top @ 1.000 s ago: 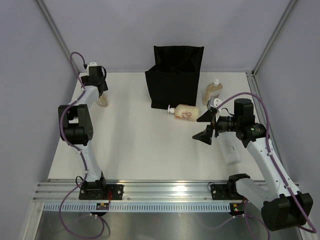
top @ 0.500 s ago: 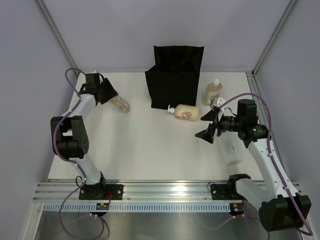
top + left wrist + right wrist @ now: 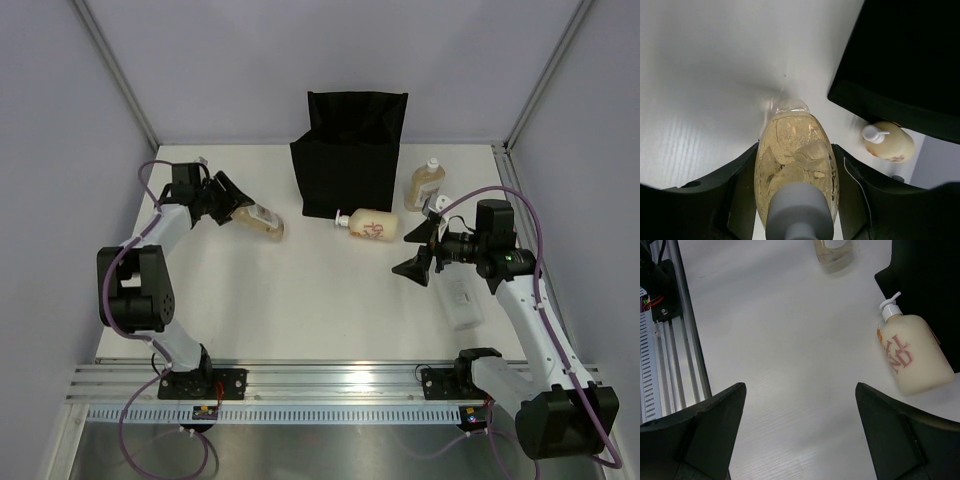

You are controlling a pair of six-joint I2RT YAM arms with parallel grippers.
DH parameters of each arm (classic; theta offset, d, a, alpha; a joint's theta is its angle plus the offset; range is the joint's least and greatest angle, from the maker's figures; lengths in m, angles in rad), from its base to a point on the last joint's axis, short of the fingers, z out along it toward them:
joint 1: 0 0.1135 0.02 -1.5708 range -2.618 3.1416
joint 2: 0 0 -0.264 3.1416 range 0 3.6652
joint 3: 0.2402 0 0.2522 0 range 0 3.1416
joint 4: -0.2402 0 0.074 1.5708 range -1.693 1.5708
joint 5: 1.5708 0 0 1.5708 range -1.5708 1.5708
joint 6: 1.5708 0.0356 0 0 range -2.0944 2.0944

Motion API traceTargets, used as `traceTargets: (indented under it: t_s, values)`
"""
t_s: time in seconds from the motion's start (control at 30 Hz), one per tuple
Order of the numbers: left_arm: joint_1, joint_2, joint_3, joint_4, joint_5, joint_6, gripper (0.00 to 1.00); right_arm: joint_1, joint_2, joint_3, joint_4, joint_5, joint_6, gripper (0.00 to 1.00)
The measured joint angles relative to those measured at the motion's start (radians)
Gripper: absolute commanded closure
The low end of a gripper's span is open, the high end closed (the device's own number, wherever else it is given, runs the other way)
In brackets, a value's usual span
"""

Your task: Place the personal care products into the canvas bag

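open table centre, cream pump before canvas bag

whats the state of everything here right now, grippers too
left gripper: shut on the held amber bottle
held amber bottle: clamped, tilted
right gripper: open, empty
bag: upright, top open
pump bottle: lying on its side beside the bag
standing amber bottle: upright, cap on, right of the bag
white bottle: lying flat on the table

The amber bottle looks glossy, the bag matt cloth.
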Motion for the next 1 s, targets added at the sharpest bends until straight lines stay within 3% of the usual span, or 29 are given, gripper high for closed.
traceTargets:
  t_s: [0.27, 0.63, 0.77, 1.0]
  values:
    - [0.000, -0.156, -0.076, 0.046, 0.074, -0.124, 1.00, -0.026, 0.002, -0.002, 0.000, 0.000, 0.000, 0.01]
    - [-0.008, -0.415, -0.091, 0.145, 0.071, -0.368, 1.00, -0.044, 0.002, -0.006, 0.001, 0.000, 0.000, 0.01]
    - [-0.040, -0.393, 0.004, 0.138, 0.051, -0.449, 1.00, -0.045, 0.002, -0.007, 0.001, 0.000, 0.000, 0.00]
    - [-0.176, -0.164, 0.409, 0.122, 0.028, -0.510, 1.00, -0.045, 0.002, -0.008, 0.003, 0.000, 0.001, 0.00]
